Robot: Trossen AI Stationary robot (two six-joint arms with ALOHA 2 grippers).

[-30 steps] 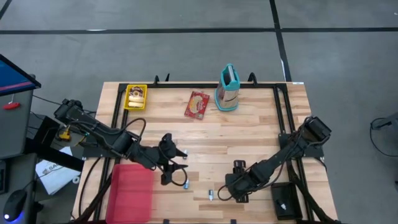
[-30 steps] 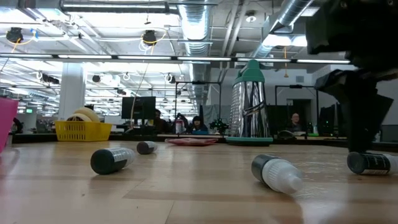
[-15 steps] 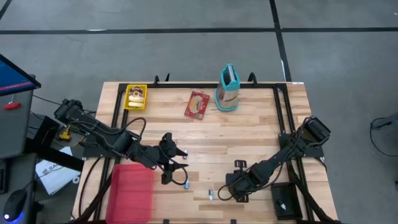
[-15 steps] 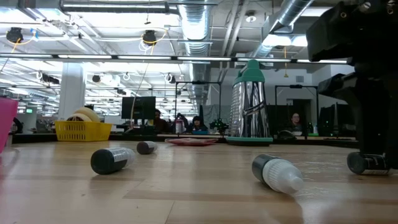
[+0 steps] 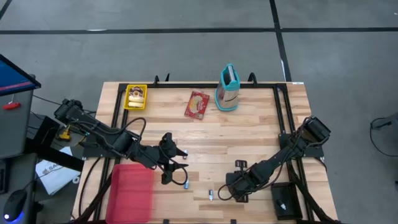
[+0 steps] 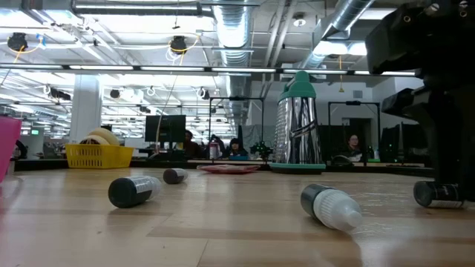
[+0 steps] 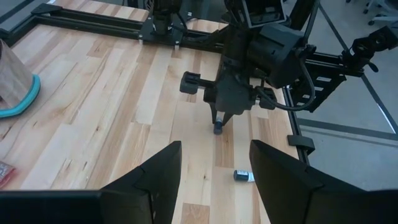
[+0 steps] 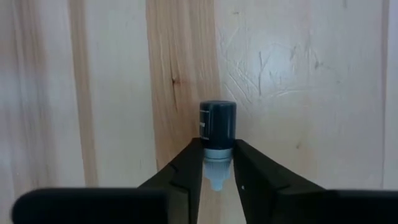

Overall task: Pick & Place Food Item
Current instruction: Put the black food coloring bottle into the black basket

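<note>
A small dark bottle point(image 8: 217, 123) with a pale cap end lies on its side on the wooden table point(image 5: 249, 143), near the front edge right of centre. My right gripper point(image 8: 217, 163) stands over it, pointing steeply down, shut on it; it also shows in the high view point(image 5: 235, 190) and the low view point(image 6: 445, 178). My left gripper point(image 7: 214, 152) hangs open above the table's left half point(image 5: 176, 167), with nothing between its fingers. A similar bottle point(image 6: 332, 206) lies just left of my right gripper. My right gripper pinches the bottle's pale cap end point(image 8: 217, 168) between its two fingers. The fingers come from above and lie across the bottle. The dark body point(image 8: 217, 118) sticks out beyond them, and the bottle rests on its side on the table point(image 6: 439, 194).
Two more small bottles point(image 6: 133, 190) point(image 6: 174, 176) lie by my left gripper. A pink bin point(image 5: 132, 193) stands at the front left. Along the far edge are a yellow basket point(image 5: 135, 96), a red food packet point(image 5: 198, 104) and a grater point(image 5: 227, 88).
My right gripper has shut its fingers on the small dark bottle without moving from its place. The bottle still lies on the table.
</note>
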